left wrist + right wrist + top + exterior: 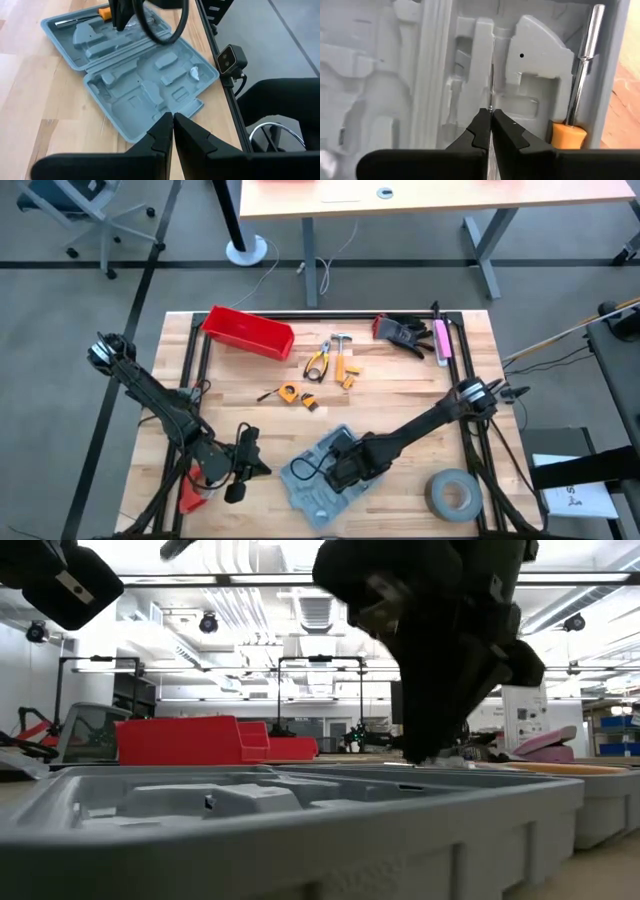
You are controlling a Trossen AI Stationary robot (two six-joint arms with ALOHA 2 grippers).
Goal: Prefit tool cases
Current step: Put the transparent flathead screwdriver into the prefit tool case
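The right tool [491, 116], fingers pressed together, is hovering over the open tool case [320, 475] near the wooden table's [400, 385] front edge; the left tool [172, 120], likewise closed and empty, is waiting beside it.

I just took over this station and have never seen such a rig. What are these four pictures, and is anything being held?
Two dark robot arms work at a wooden table. One picture looks down from above, one looks level across the tabletop, and two look out from the wrists. The open grey case lies near the front edge. The right tool is shut, its tip at a bit of clear plastic in the case beside a screwdriver. The left tool waits beside the case, shut and empty.
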